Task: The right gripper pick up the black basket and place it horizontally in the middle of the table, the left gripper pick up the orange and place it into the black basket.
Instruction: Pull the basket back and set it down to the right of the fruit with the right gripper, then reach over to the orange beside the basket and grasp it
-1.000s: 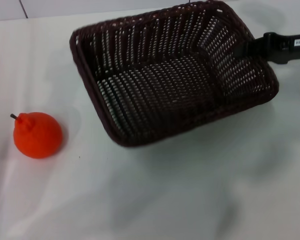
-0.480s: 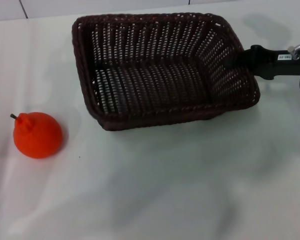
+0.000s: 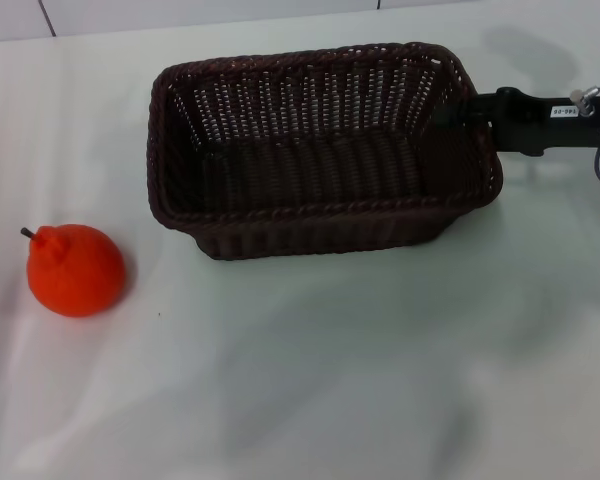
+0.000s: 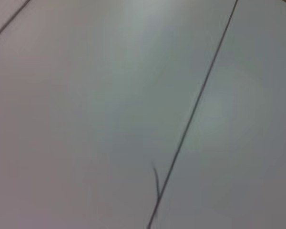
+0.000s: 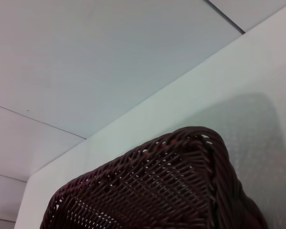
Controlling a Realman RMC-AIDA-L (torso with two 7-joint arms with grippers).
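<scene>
The black basket (image 3: 315, 212) sits level in the far middle of the white table (image 3: 330, 380), long side across, open side up and empty. My right gripper (image 3: 477, 108) reaches in from the right and is opening at the basket's right end rim. The right wrist view shows the woven corner of the basket (image 5: 171, 191) close up. The orange (image 3: 75, 270) stands on the table at the near left, well apart from the basket, its stem pointing left. My left gripper is out of view; the left wrist view shows only a plain pale surface with thin dark lines.
The table's far edge meets a pale wall (image 3: 180, 12) behind the basket. The right arm's black body with a white label (image 3: 560, 112) lies over the table's far right.
The basket has swung from tilted and raised down to level on the table, moved by the right gripper. The orange has not moved.
</scene>
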